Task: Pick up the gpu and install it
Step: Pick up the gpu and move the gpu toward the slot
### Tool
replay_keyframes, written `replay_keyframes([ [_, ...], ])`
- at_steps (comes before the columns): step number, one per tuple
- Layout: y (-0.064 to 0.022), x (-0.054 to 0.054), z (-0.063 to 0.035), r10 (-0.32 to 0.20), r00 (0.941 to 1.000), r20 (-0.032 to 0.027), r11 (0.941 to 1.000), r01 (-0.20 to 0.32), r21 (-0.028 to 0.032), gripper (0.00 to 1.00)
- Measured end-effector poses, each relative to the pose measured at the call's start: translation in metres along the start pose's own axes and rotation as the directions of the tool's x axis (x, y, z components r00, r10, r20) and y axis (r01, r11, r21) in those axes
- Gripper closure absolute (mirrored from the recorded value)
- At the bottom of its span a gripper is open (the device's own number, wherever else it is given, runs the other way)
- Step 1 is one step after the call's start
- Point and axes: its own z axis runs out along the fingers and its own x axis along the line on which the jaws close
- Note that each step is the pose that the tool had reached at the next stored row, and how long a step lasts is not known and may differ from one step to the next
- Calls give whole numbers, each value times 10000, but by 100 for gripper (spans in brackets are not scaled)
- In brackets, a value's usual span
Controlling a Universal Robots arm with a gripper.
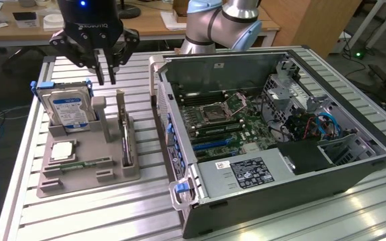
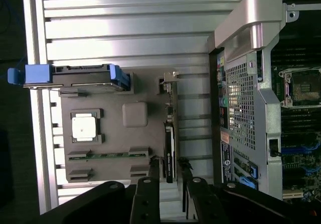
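The black two-fingered gripper point(image 1: 106, 80) is hanging above the far end of the flat grey plastic holder point(image 1: 79, 184), with its fingers pointing down. The fingers are standing a little apart, so the gripper is partly open and is holding nothing. The gpu point(image 1: 123, 133), a thin green circuit-board card with a silver metal end bracket, is standing on its long edge in a slot at the side of the holder nearest to the computer case. The gripper is not touching it. In the wrist view the gripper point(image 2: 171, 186) is showing a clear gap between its two fingers, and the gpu point(image 2: 169, 148) is appearing edge-on as a narrow dark strip in line with that gap. On the same grey holder point(image 2: 113, 133) a silver hard drive with a blue label point(image 1: 69, 111) is standing upright in blue side rails, a square silver processor chip point(image 1: 62, 150) is lying flat, and a small narrow green memory stick point(image 1: 86, 163) is lying near it. The large open dark grey computer case point(image 1: 280, 191) is lying on its side just beside the holder on the ribbed aluminium table point(image 1: 112, 213), with its green motherboard point(image 1: 226, 125) facing up.
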Motion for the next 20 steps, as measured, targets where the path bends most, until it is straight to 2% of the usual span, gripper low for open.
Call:
replay_keyframes([
  [1,0,0,0,0,10000,0,10000,0,0,71],
  [2,0,0,0,0,10000,0,10000,0,0,71],
  [5,0,0,0,0,10000,0,10000,0,0,53],
  [8,0,0,0,0,10000,0,10000,0,0,47],
  [9,3,1,1,1,10000,1,10000,-1,9,42],
  [10,5,0,1,-3,10000,-1,10000,3,26,42],
  [11,5,-5,4,-22,10000,-22,10000,22,54,35],
  [12,5,-12,8,-52,10000,-49,10000,52,78,35],
  [15,6,-35,23,-243,9996,-137,9997,245,92,35],
  [20,7,-48,54,-503,9986,-154,9987,504,90,35],
])
